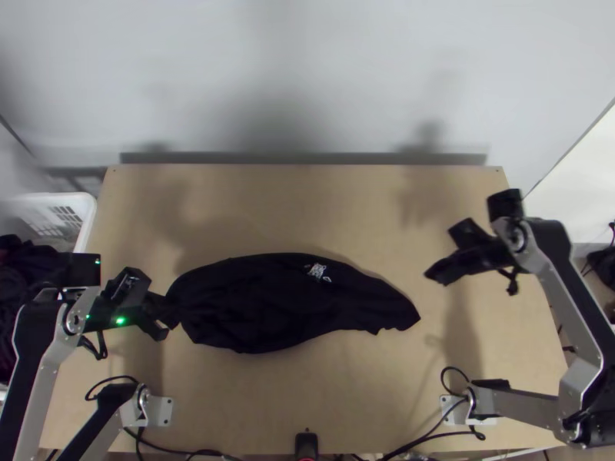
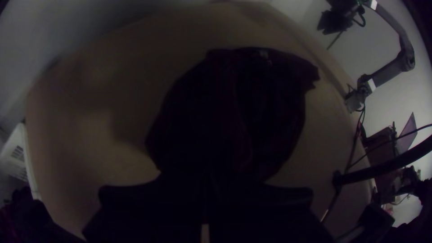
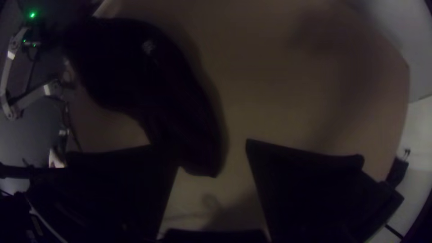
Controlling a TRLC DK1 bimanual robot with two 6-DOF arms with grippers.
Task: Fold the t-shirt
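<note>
Across the middle of the bench (image 1: 307, 207), the shirt (image 1: 261, 303) lies as a long dark bundle; the top view gives me its whole outline, gathered narrow at the left end and tapering to a ragged edge at the right. My left tool (image 1: 161, 311) is clamped on the gathered end, and its wrist view shows me the fingers drawn close together, with the cloth swelling wide beyond them. My right tool (image 1: 440, 252) stands open over the bench, near the tapered end and apart from it. From the right wrist I can see how broadly its two fingers are parted, which the top view makes harder to read. A pale print (image 1: 317, 271) sits near the shirt's far edge. Beside the bench, on the left, the top view shows a white basket (image 1: 91, 219).
</note>
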